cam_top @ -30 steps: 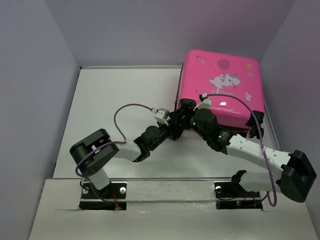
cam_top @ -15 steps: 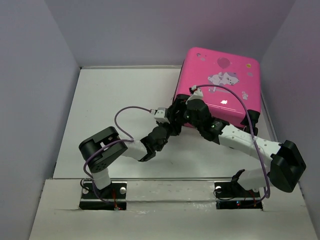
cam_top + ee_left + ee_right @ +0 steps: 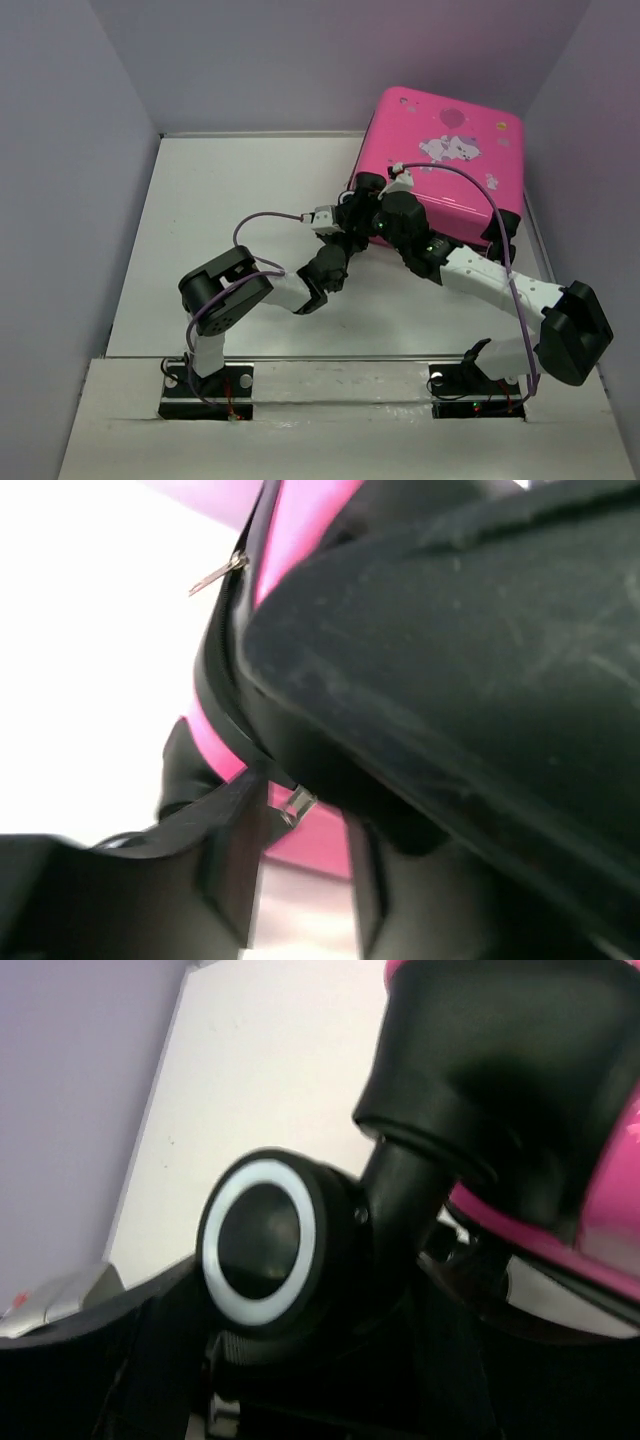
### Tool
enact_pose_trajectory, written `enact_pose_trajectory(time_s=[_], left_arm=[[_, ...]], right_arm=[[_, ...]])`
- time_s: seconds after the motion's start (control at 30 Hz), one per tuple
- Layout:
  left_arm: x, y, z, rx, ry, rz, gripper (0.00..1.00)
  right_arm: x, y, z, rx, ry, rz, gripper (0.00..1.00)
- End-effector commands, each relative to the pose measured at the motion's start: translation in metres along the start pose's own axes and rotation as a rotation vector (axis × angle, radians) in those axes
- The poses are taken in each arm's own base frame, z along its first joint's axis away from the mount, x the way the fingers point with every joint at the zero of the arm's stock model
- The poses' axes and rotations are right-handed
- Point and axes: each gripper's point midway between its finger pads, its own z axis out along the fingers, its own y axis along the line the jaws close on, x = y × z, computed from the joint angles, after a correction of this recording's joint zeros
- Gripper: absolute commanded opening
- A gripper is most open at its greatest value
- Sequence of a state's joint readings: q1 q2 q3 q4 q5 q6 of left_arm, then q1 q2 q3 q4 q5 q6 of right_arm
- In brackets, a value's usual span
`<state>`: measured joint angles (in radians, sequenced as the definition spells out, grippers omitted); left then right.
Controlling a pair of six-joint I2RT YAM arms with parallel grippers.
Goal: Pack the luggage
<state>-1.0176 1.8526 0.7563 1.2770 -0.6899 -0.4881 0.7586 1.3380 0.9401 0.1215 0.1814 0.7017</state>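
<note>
The luggage (image 3: 455, 165) is a closed hot-pink hard-shell suitcase with a cartoon print, at the table's far right, its near-left corner raised. Both grippers meet at that corner. My right gripper (image 3: 372, 197) (image 3: 300, 1360) has its fingers round a black wheel with a white ring (image 3: 258, 1242), under the black wheel housing (image 3: 500, 1070). My left gripper (image 3: 352, 218) (image 3: 305, 825) is just below the black zipper trim, its jaws apart, pink shell (image 3: 300, 530) showing in the gap. A silver zipper pull (image 3: 297, 805) hangs by one fingertip. A large black shape fills the right of the left wrist view.
White table (image 3: 230, 200) stretches left of the suitcase. Grey walls close in on the left, back and right. Another wheel (image 3: 500, 228) of the suitcase shows at its near-right corner, beside the right arm's cable. A second zipper pull (image 3: 215, 573) sticks out higher on the trim.
Both grippers have moved farther from the bases, and the suitcase's near-left corner has risen and shifted back with them. The left arm has stretched out and its jaws have widened a little.
</note>
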Motion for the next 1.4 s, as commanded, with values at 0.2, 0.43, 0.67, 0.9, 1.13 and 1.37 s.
enact_pose_trajectory(time_s=[0.2,0.43,0.67,0.9,1.13,1.37], left_arm=[[-0.061,-0.054,0.025,0.075,-0.186,0.069,0.06],[-0.059,-0.023,0.005,0.062,-0.145,0.088,0.06],[-0.088,0.022,-0.002,-0.009,-0.062,0.092,0.10],[-0.138,0.073,0.020,-0.056,0.080,0.061,0.73],[-0.169,0.077,0.048,0.035,0.174,0.128,0.88],[-0.171,0.032,0.091,0.221,0.294,0.289,0.90]], right_arm=[[-0.008,0.164,-0.074,-0.647,0.042,0.079,0.07],[-0.011,0.143,-0.080,-0.571,0.000,0.050,0.07],[-0.026,0.063,-0.086,-0.223,-0.133,-0.078,0.09],[-0.044,-0.028,-0.114,0.162,-0.214,-0.197,0.71],[-0.096,-0.078,-0.129,0.353,-0.330,-0.208,0.97],[-0.114,-0.127,-0.120,0.391,-0.300,-0.134,0.99]])
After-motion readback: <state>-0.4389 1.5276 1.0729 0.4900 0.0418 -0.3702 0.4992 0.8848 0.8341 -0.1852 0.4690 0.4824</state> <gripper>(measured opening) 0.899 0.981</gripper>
